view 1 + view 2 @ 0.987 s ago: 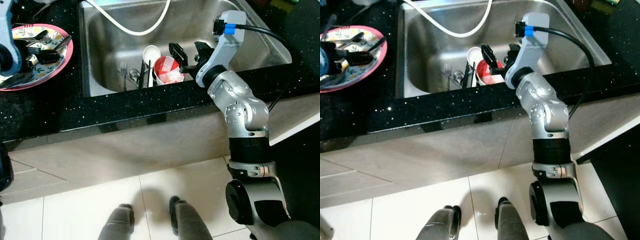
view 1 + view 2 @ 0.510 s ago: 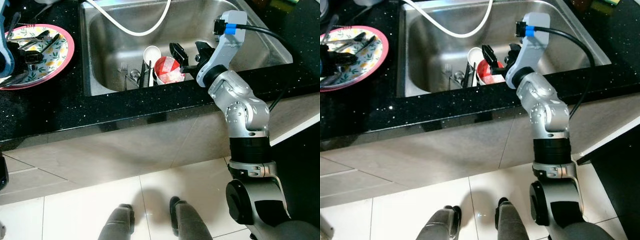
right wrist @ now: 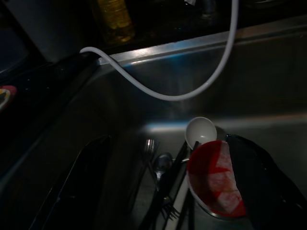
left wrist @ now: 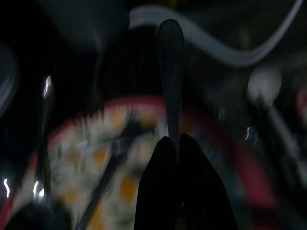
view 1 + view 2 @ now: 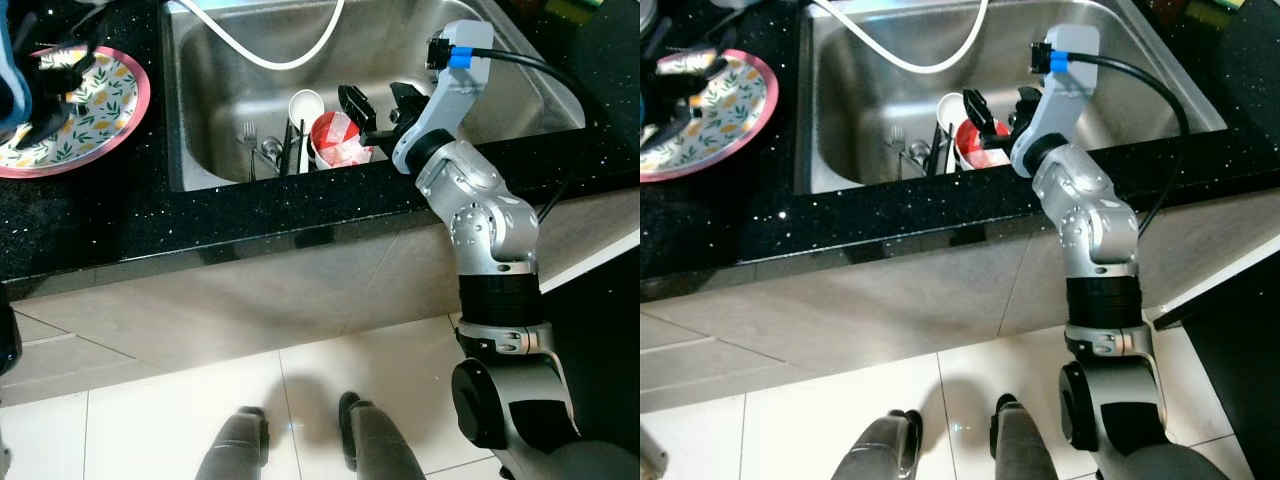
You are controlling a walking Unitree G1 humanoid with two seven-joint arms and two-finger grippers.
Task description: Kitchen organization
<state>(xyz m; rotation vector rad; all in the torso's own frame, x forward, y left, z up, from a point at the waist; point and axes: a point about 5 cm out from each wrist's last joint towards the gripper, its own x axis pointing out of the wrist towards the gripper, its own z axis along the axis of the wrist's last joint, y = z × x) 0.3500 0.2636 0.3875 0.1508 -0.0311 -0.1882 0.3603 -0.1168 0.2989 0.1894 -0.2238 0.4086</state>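
Black speckled countertop with a sunken steel sink and a pink-rimmed floral plate.

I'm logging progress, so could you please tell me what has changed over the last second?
The left gripper has lifted one piece of cutlery off the plate, where more still lies; its jaws are shut on a utensil. The right gripper stays open over the red bowl in the sink, where the white spoon is unmoved.

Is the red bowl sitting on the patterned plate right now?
No, the red bowl lies down in the steel sink beside the cutlery, while the patterned plate rests on the black counter.
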